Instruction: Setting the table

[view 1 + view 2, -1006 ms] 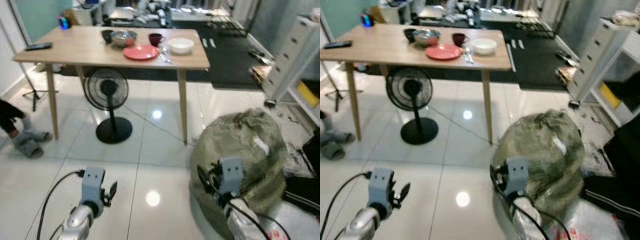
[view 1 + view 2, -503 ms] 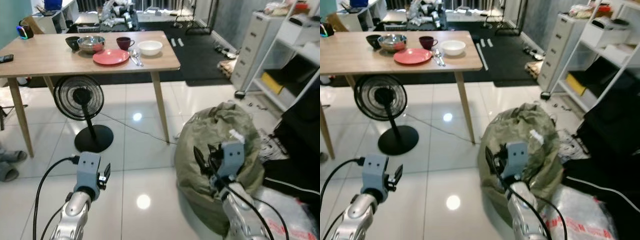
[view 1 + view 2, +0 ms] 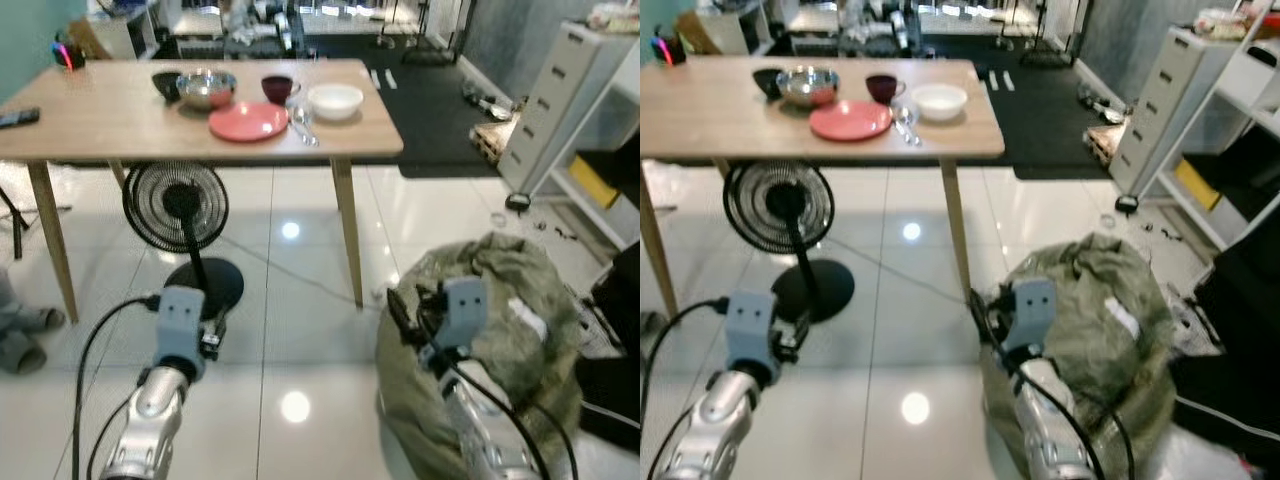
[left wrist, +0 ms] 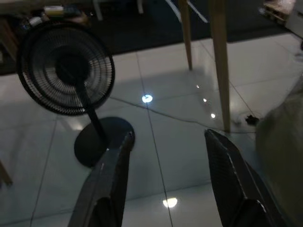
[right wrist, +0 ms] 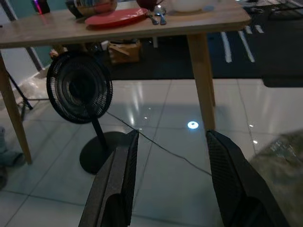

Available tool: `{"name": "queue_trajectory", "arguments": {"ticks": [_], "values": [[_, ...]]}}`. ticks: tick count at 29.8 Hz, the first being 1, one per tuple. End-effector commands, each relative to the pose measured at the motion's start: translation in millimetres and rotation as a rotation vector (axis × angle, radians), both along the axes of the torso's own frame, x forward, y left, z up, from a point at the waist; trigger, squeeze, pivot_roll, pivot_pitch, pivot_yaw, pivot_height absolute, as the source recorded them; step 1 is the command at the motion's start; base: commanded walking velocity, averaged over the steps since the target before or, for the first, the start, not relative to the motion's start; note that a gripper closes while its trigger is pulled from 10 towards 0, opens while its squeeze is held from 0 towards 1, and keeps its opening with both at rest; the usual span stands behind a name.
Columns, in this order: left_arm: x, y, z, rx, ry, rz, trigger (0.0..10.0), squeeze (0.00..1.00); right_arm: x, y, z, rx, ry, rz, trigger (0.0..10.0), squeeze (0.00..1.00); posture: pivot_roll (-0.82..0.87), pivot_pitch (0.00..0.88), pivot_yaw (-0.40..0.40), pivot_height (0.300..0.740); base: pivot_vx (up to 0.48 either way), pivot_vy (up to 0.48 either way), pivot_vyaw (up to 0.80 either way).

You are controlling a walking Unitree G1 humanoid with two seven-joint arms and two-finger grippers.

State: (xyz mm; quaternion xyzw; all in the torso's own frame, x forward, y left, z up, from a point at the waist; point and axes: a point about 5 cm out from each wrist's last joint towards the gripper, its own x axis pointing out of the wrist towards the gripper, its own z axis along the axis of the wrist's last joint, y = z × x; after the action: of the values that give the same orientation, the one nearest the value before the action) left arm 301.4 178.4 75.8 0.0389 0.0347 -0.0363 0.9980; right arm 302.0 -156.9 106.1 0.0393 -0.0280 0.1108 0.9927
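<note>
Both grippers, left gripper (image 4: 168, 177) and right gripper (image 5: 173, 177), hang spread apart and empty. You're approaching, I'd say; close in on the wooden table (image 3: 120, 115) toward the red plate (image 3: 248, 121).

dishes (image 3: 247, 120) on table (image 3: 120, 125), fan (image 3: 176, 205) beneath

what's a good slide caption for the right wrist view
Open right gripper faces a wooden table holding a red plate, with a black floor fan beneath.

Red plate (image 3: 248, 121) flat on wooden table (image 3: 100, 120), white bowl (image 3: 335, 100), dark mug (image 3: 277, 88), steel bowl (image 3: 205, 88) beside it
</note>
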Motion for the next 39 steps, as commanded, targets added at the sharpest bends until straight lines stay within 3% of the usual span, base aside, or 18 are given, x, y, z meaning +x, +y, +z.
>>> {"name": "queue_trajectory", "arguments": {"ticks": [1, 9, 20, 39], "values": [[-1.3, 1.7, -0.3, 0.009, 0.010, 0.002, 10.0, 0.00, -0.4, 2.5, 2.0, 0.015, -0.001, 0.018, 10.0, 0.00, -0.05, 0.000, 0.079, 0.740, 0.480, 0.000, 0.00], [-1.7, 1.3, 0.3, 0.012, 0.010, 0.002, 10.0, 0.00, -1.2, 8.8, 3.5, 0.007, -0.007, 0.054, 10.0, 0.00, -0.04, 0.000, 0.079, 0.740, 0.442, 0.000, 0.00], [-2.0, 0.9, 0.7, 0.005, 0.015, 0.003, 10.0, 0.00, 0.7, 11.6, 4.2, -0.015, -0.004, 0.062, 10.0, 0.00, -0.04, 0.000, 0.078, 0.740, 0.425, 0.000, 0.76], [0.0, 0.0, 2.9, -0.011, 0.016, 0.006, 10.0, 0.00, 3.7, 6.2, 7.2, 0.002, -0.005, 0.033, 10.0, 0.00, -0.04, 0.000, 0.081, 0.740, 0.453, 0.000, 0.00]]}}
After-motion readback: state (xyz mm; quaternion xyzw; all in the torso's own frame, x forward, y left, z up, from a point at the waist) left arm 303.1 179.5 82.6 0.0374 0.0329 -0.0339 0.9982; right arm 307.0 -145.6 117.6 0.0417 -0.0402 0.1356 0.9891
